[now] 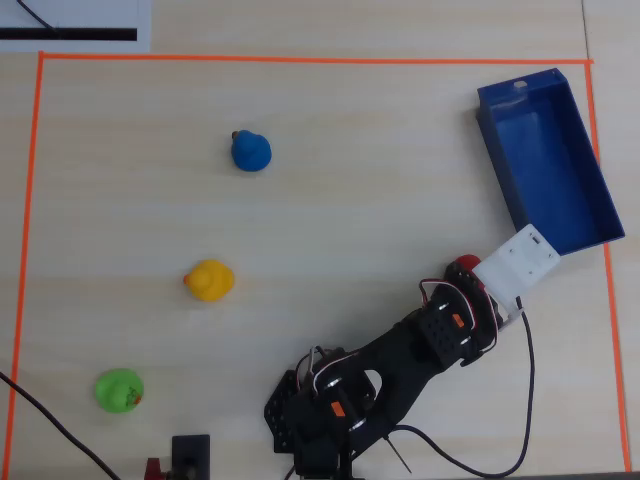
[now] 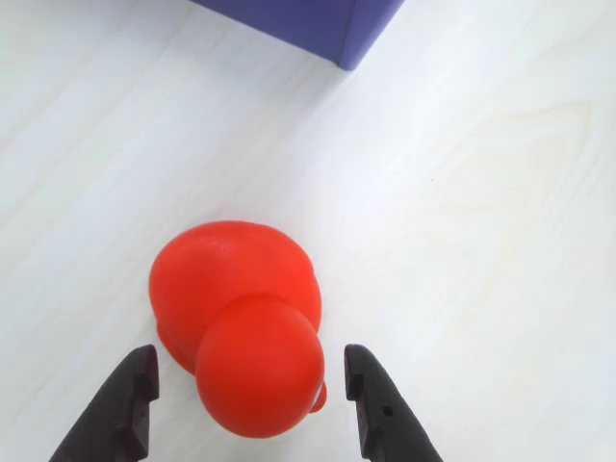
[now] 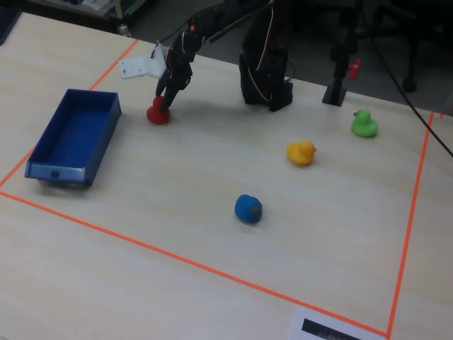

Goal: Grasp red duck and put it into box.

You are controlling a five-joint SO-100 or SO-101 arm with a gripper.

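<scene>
The red duck (image 2: 236, 318) sits on the pale wooden table between my two black fingers, its head nearest the camera in the wrist view. My gripper (image 2: 250, 354) is open, with a finger on each side of the duck and a gap showing on both sides. In the fixed view the gripper (image 3: 164, 103) points down onto the red duck (image 3: 157, 114), just right of the box (image 3: 42, 145). In the overhead view only a part of the red duck (image 1: 462, 265) shows beside the white wrist mount. The dark blue box (image 1: 497, 150) lies empty close by; its corner (image 2: 318, 24) shows ahead.
A blue duck (image 1: 251, 151), a yellow duck (image 1: 209, 280) and a green duck (image 1: 119, 390) stand farther left on the table. Orange tape (image 1: 30, 200) frames the work area. The arm's base (image 1: 320, 410) and a small black stand (image 1: 190, 452) are at the bottom edge.
</scene>
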